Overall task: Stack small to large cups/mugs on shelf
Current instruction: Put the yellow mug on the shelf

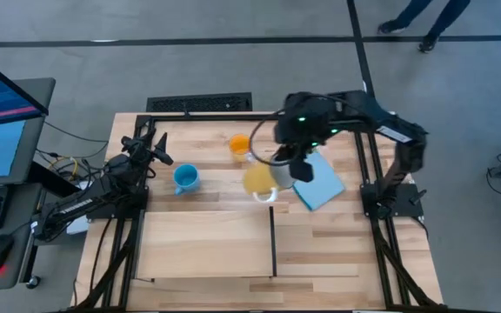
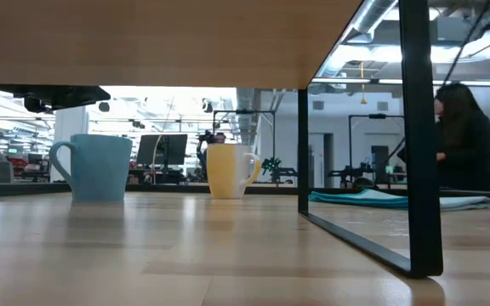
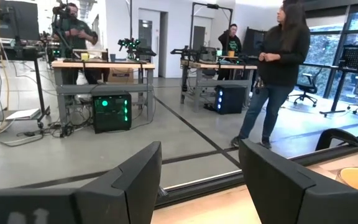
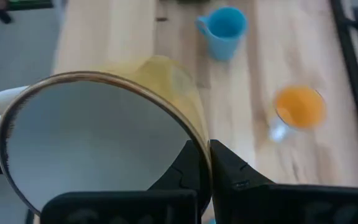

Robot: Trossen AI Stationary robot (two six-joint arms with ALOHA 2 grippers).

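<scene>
Overhead: wooden table (image 1: 207,243) carries the blue mug (image 1: 185,178), orange mug (image 1: 239,145) and blue cloth (image 1: 320,181); the right gripper (image 1: 278,169) clamps the cream mug (image 1: 261,181), lifted. Low: a person (image 2: 464,140) beyond the table. Left wrist: left gripper (image 3: 197,180) open toward the room's workbenches (image 3: 101,65).

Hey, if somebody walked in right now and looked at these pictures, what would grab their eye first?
Probably the right pincer near the table's middle, pinching the rim of the big cream mug beside the light-blue cloth. Next, the blue mug and orange mug stand apart on the wood behind the shelf. The left pincer waits open at the table's left edge.
</scene>
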